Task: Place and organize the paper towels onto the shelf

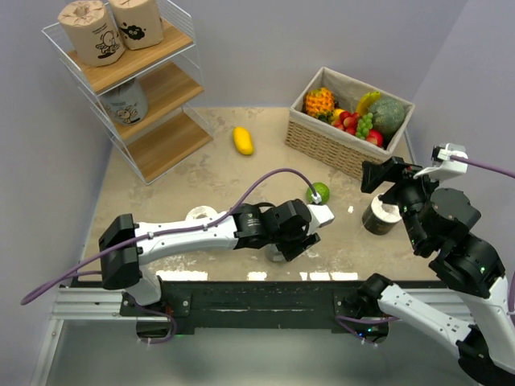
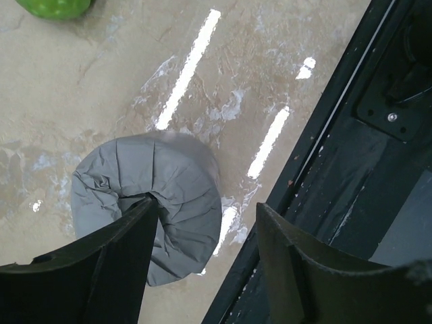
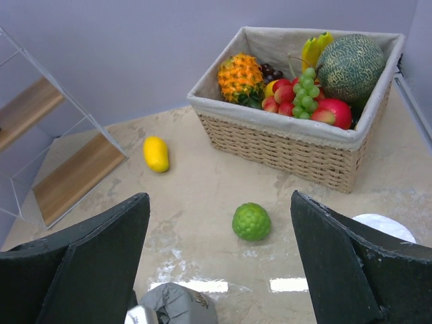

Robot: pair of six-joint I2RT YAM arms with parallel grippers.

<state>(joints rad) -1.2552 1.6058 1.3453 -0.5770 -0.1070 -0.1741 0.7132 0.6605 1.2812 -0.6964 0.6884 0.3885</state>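
Observation:
A pale grey wrapped roll [image 2: 169,182] lies on the table near the front edge, almost hidden under my left gripper [image 1: 299,235] in the top view. My left gripper [image 2: 206,206] is open: one finger is at the roll's core hole and the other stands off its outer side. The roll also shows in the right wrist view [image 3: 179,305]. A cream roll [image 1: 201,215] sits behind the left arm. A dark grey roll [image 1: 378,219] stands below my right gripper [image 1: 376,175], which is open and empty [image 3: 219,197]. The white wire shelf [image 1: 153,92] holds two tan rolls [image 1: 90,30] on top and a pale grey roll [image 1: 125,103] on the middle board.
A wicker basket [image 1: 322,141] of fruit stands at the back right. A yellow mango [image 1: 242,140] and a green sugar apple [image 1: 319,193] lie on the table. The black front rail [image 2: 337,169] runs close beside the grey roll.

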